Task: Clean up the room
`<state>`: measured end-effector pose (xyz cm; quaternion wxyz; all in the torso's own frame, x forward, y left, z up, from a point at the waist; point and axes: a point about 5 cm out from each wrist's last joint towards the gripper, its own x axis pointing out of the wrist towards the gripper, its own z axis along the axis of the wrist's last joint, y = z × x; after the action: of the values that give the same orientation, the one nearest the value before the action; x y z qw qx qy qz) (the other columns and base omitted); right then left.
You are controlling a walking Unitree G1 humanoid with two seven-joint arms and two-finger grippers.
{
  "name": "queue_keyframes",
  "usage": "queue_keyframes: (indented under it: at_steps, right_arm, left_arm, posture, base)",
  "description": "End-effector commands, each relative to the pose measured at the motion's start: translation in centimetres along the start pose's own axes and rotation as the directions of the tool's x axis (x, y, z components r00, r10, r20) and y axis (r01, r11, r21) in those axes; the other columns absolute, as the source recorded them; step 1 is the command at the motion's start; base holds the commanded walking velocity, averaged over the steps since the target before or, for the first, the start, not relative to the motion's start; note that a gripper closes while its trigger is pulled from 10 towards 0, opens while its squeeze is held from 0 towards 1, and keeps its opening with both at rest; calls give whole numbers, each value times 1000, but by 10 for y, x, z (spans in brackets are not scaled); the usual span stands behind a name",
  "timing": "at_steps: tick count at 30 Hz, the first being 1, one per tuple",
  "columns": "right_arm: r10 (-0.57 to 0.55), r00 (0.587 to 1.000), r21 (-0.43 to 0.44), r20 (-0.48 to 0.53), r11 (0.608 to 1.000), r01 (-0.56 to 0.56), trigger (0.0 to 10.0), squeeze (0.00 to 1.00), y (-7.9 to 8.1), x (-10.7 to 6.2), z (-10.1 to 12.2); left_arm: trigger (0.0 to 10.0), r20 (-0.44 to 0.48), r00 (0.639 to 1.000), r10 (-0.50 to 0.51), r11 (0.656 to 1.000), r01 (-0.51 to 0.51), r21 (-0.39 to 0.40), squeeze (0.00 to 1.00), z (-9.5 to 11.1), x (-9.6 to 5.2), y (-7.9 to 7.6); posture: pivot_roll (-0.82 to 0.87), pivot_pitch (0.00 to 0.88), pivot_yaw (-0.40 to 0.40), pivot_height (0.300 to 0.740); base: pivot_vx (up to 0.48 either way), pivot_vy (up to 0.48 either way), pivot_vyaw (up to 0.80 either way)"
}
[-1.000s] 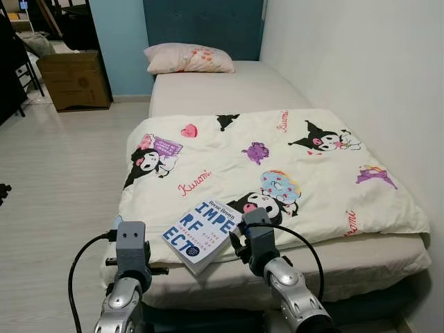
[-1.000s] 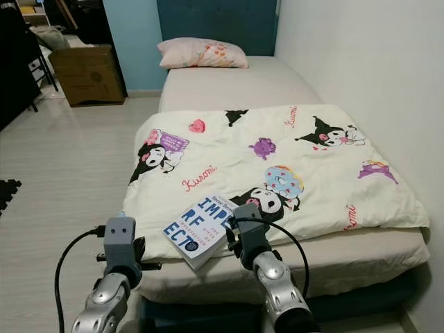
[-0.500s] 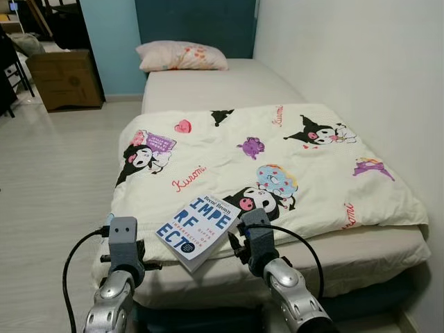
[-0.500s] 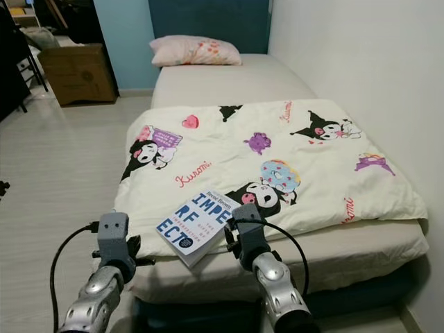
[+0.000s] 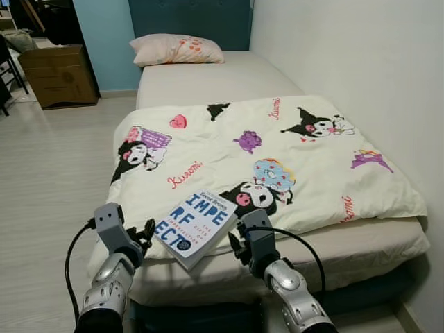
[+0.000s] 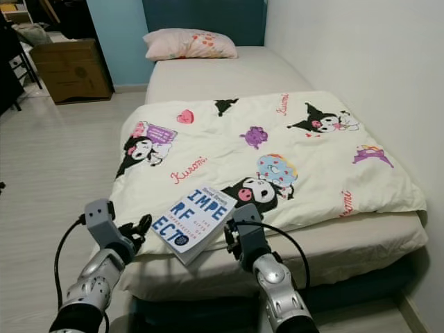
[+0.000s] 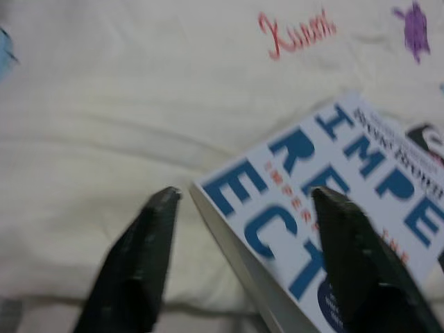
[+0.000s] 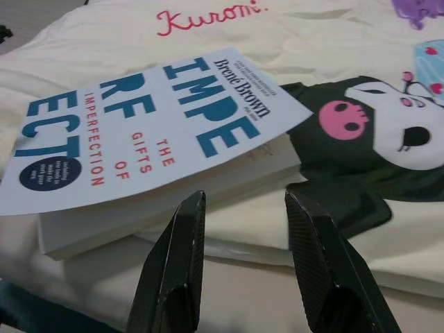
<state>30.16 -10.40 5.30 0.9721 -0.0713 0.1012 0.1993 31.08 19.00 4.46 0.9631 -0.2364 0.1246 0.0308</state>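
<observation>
Left eye view: both arms reach toward one book [image 5: 195, 225], left gripper [image 5: 143, 232] and right gripper [image 5: 236, 244] spread open either side.

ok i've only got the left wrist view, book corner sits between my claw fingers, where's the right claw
Observer: The right claw is at the book's opposite side, open, pointing at its long edge.
Operator: where on the bed is the book
Observer: On the cartoon blanket, at the foot end nearest the robot.
Operator: anything else up there
Observer: A pink pillow at the far end, on the bare mattress.
</observation>
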Motion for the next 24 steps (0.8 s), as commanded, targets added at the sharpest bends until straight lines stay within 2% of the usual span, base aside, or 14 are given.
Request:
queue_keyframes:
  at_steps: [1,5,8,11,12,13,24]
  right_arm:
    - [2,1000,2,-15,1000,-2,10000,0,1,-2,-3]
    - [3,1000,-2,-16,1000,-3,10000,0,1,-5,-3]
    - [5,1000,-2,-13,1000,-5,10000,0,2,-7,-2]
    - [5,1000,-1,-10,1000,-5,10000,0,3,-8,0]
    - [6,1000,-1,-6,1000,-6,10000,0,3,-9,2]
    - [6,1000,-1,-1,1000,-6,10000,0,3,-9,4]
    - [9,1000,-19,22,1000,-8,10000,0,2,-13,14]
  left_arm:
    - [10000,-15,1000,2,1000,-2,-22,1000,-4,0,0]
    - [10000,-36,999,20,997,-23,-80,1000,-7,3,4]
    - [10000,-43,998,48,985,-54,-166,1000,-8,3,11]
    - [10000,-43,997,58,974,-66,-218,1000,-8,3,15]
    - [10000,-43,998,51,965,-60,-257,796,-8,4,15]
    - [10000,-48,998,47,955,-59,-290,0,-8,5,17]
    - [10000,-66,998,24,924,-47,-380,0,-8,9,16]
  posture:
    - [-94,122,-27,502]
    - [-96,139,-29,502]
    - [-105,155,-28,502]
    - [-119,166,-30,502]
    - [-131,178,-33,502]
    - [-136,183,-34,502]
    - [-174,227,-23,502]
  base:
    - [0,0,0]
    - [0,0,0]
    - [0,0,0]
    - [0,0,0]
    - [0,0,0]
    - [0,0,0]
    - [0,0,0]
